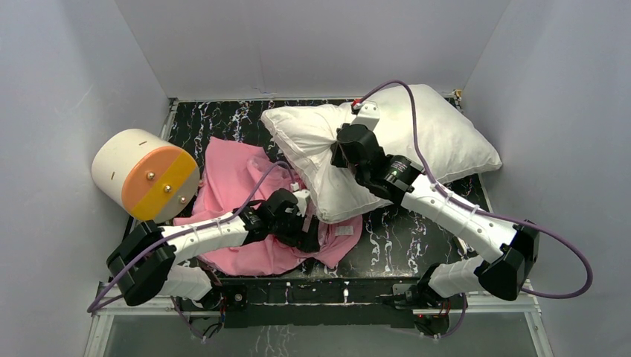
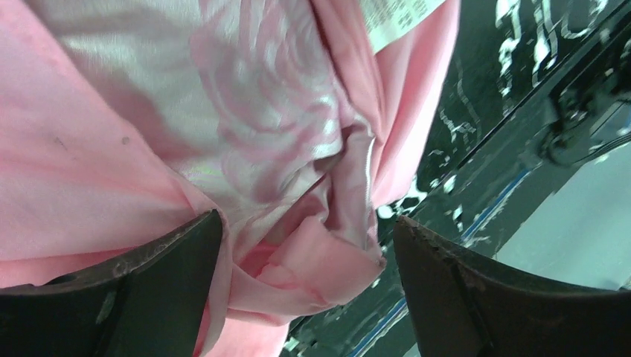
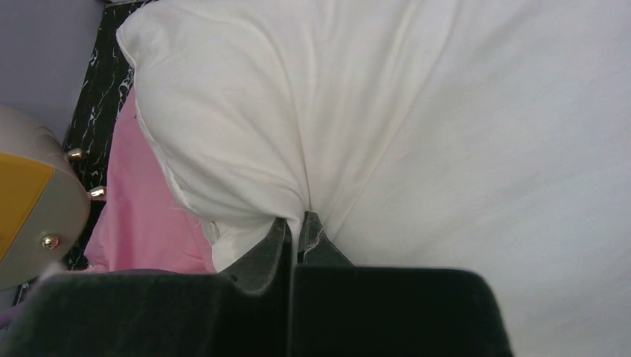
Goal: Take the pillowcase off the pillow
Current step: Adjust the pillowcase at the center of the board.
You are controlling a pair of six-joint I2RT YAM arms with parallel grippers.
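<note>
The white pillow (image 1: pixel 431 134) lies bare at the back right of the table; it also fills the right wrist view (image 3: pixel 446 134). My right gripper (image 1: pixel 344 154) is shut on a pinched fold of the pillow's fabric (image 3: pixel 300 223). The pink pillowcase (image 1: pixel 231 178) lies crumpled at the front left, its right edge under the pillow's near corner. In the left wrist view its shiny floral face (image 2: pixel 253 119) and matte pink folds show. My left gripper (image 1: pixel 306 230) sits over the pillowcase, open, with a fold of pink fabric between its fingers (image 2: pixel 309 268).
A cream-and-orange cylinder (image 1: pixel 145 175) stands at the left, touching the pillowcase. The table top is black marble (image 1: pixel 402 230). Grey walls close in on three sides. A white care label (image 1: pixel 342 231) shows on the pillowcase's near edge.
</note>
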